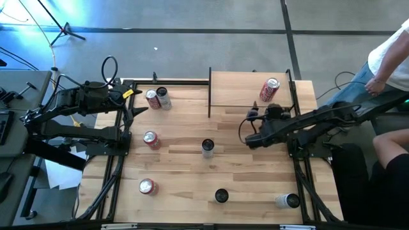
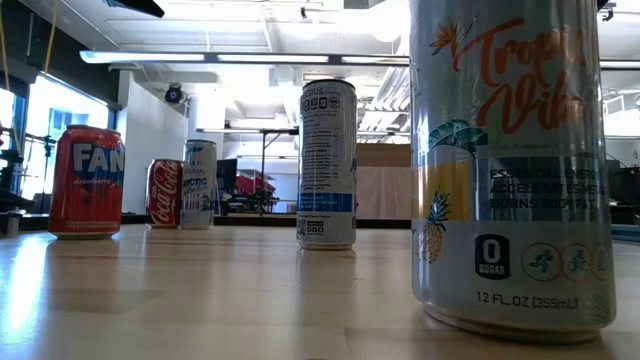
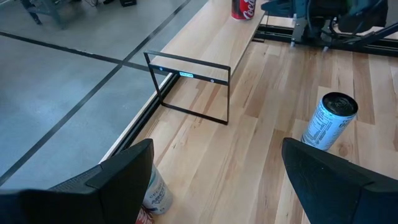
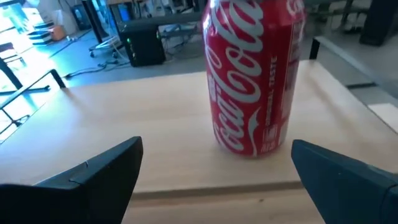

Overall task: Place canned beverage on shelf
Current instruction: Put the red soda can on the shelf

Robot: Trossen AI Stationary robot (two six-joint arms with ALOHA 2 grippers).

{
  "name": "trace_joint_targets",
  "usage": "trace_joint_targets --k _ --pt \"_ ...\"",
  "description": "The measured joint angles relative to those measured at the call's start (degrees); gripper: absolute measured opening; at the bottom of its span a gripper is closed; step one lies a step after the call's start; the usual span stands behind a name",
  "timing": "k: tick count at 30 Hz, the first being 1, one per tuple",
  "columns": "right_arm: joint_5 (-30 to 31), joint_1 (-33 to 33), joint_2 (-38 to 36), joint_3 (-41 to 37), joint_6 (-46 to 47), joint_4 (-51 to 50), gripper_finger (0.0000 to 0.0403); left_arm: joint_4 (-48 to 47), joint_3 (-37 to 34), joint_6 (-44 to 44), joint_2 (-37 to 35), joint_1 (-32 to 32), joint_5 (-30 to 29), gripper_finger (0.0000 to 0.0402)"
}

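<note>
Coke can (image 4: 256, 78) upright on shelf (image 1: 239, 89), prob. untilted.

Light was even and bright over my table (image 1: 185, 160); cans cast only short, soft shadows on the wood. From low down, ceiling strip lights (image 2: 240, 57) glared white and a window (image 2: 62, 105) at the side blew out. The nearest tall can (image 2: 508, 160) loomed large and bowed. Past my right fingers (image 4: 93, 171), the red can (image 4: 255, 78) looked slightly soft, the room behind it blurred.
</note>
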Motion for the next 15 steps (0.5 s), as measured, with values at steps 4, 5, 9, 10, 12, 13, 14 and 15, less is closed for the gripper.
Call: trace_joint_targets --k 4,5,9,10,12,13,14,15 --pt "3.35 -2.05 0.25 0.00 -0.07 -0.41 0.0399 -0.01 0.02 0.00 0.02 0.00 0.00 0.0335" --pt "4.13 -2.66 0.26 0.00 -0.28 -0.40 0.0399 -0.01 0.02 0.00 0.02 0.00 0.00 0.0335" --pt "6.60 -5.17 0.26 0.00 -1.12 -0.50 0.0399 -0.01 0.01 0.00 0.01 0.01 0.00 0.0335" --pt "7.25 -5.86 0.26 0.00 -1.35 -0.46 0.0399 0.00 0.02 0.00 0.02 0.00 0.00 0.0335" --pt "8.41 -7.32 0.25 0.00 -1.71 -0.44 0.0399 0.00 0.01 0.00 0.02 0.01 0.00 0.0335" --pt "9.06 -8.08 0.26 0.00 -1.78 -0.42 0.0399 -0.01 0.02 0.00 0.02 0.02 0.00 0.0335" --pt "9.55 -8.87 0.26 0.00 -2.01 -0.33 0.0399 -0.01 0.02 0.00 0.01 0.00 0.00 0.0335" --pt "10.05 -9.65 0.26 0.00 -2.01 -0.21 0.0399 0.01 0.00 0.00 0.00 0.00 0.00 0.0335"
